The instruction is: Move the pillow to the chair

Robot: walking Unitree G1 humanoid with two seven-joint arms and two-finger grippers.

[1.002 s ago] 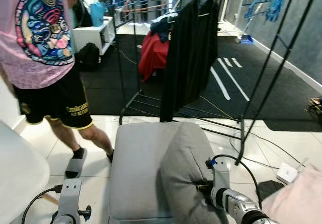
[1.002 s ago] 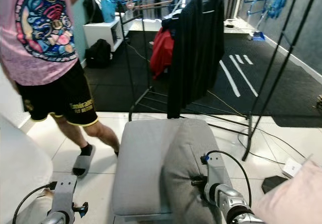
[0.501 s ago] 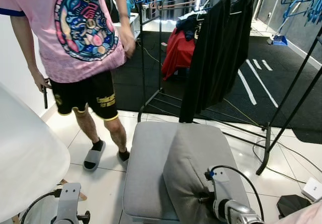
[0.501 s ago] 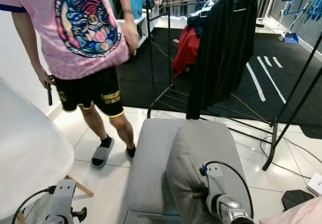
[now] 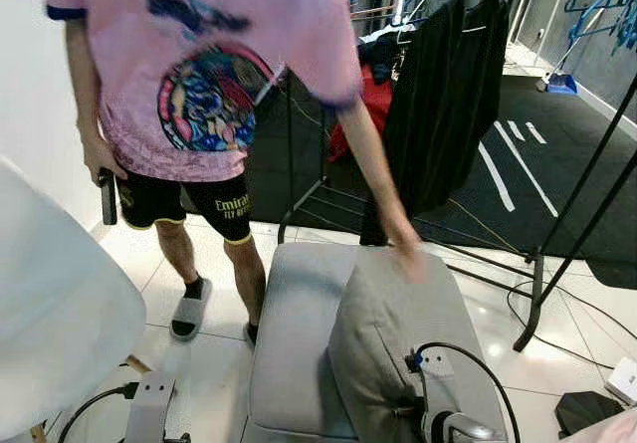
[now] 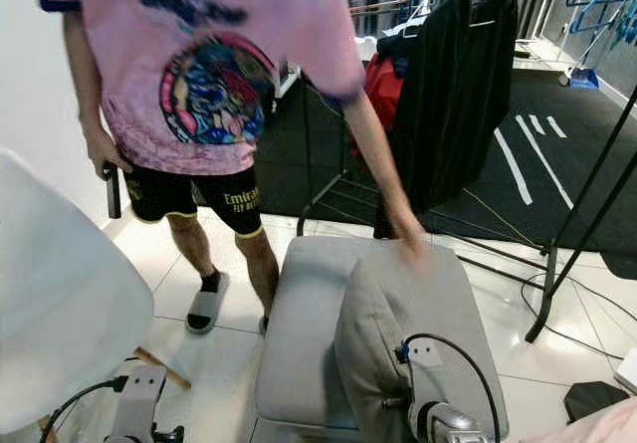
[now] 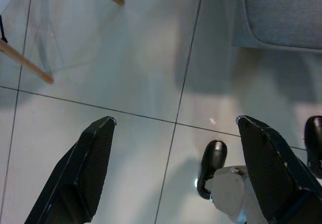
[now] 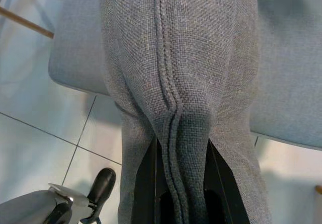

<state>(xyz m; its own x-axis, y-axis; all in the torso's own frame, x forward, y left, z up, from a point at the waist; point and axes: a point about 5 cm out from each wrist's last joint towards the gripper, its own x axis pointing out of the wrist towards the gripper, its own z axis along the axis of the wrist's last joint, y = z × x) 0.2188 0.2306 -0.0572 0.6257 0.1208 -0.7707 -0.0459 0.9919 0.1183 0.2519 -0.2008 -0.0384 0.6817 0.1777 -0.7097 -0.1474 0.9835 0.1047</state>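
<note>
A grey fabric pillow [image 5: 373,343] stands on edge on a grey cushioned seat [image 5: 294,333] right in front of me. My right gripper [image 8: 182,183] is shut on the pillow's seam at its near end, and its fingers [image 8: 151,181] press into the cloth. The right wrist [image 5: 438,425] shows low in front of the pillow. A person in a pink shirt reaches down, with a hand [image 5: 406,257] on the pillow's far top edge. My left gripper [image 7: 173,168] hangs open over the floor tiles. A white chair [image 5: 50,314] with wooden legs stands at the left.
A black clothes rack with dark garments [image 5: 443,95] stands behind the seat, its leg [image 5: 537,294] at the right. Cables [image 5: 587,314] and a white box [image 5: 622,378] lie on the floor at the right. The person's feet [image 5: 189,309] are left of the seat.
The person has reached an arm down onto the pillow's top. The view has shifted slightly. My right gripper still holds the pillow.
</note>
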